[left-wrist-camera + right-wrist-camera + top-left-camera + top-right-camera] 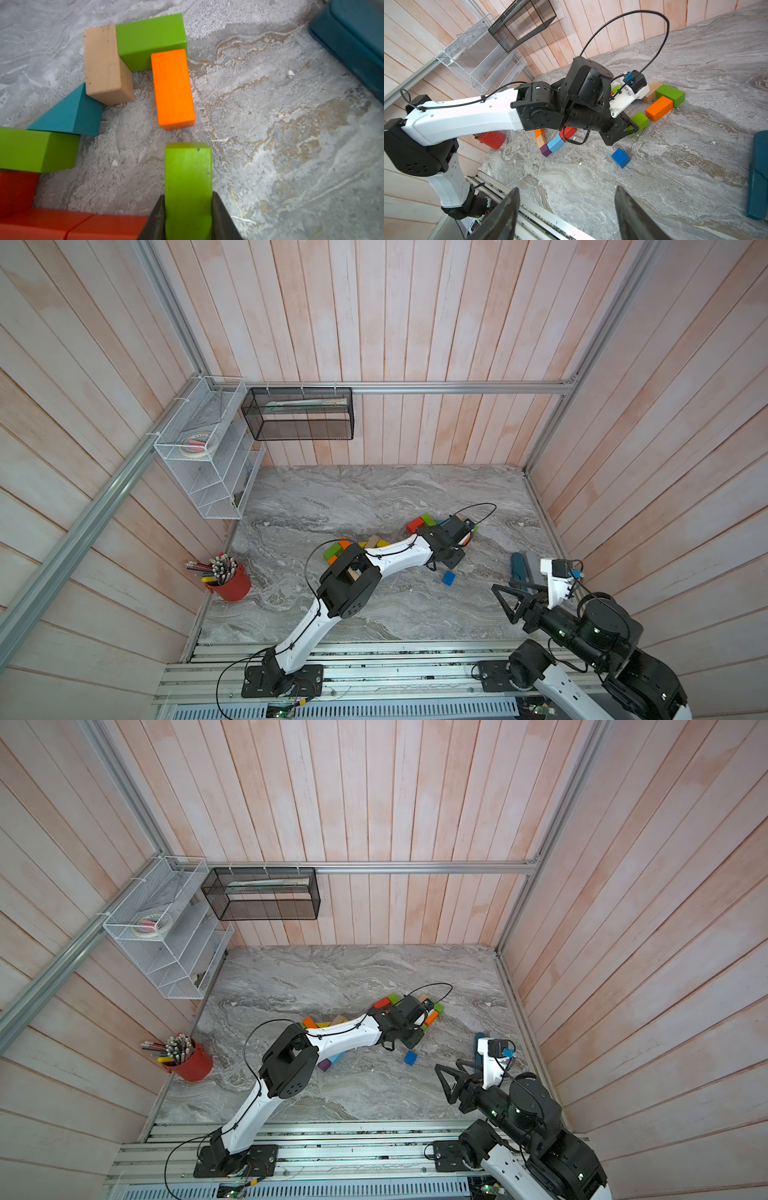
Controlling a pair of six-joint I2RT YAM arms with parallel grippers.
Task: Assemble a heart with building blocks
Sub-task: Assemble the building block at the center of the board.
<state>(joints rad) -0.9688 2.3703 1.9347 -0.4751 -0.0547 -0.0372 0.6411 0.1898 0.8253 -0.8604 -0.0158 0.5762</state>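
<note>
The left gripper [188,199] is clamped on a green block [188,172], its two dark jaws pressed against the block's long sides, low over the marble tabletop [291,124] (whether the block's underside touches the stone cannot be told). The block's free end points at the near end of an orange brick [173,87], roughly in line with it, with a narrow strip of bare stone between them. The orange brick touches a far green brick [149,39] at its other end, and that one lies against a tan brick [104,64]. A teal wedge [70,118] touches the tan brick's nearer corner and meets a second green brick [31,149], beyond which come red bricks [62,224], so the pieces trace an open curve. In the right wrist view a blue cube [620,157] sits alone on the stone, near the left gripper but apart from the curve, while a light-blue brick [556,143] and a purple cube [545,150] lie touching each other beneath the left arm. The right gripper [566,188] hangs with its jaws spread wide and nothing between them, well apart from the blocks and near a teal case [758,176]. A red cup of pencils [230,585] stands at the table's left edge.
</note>
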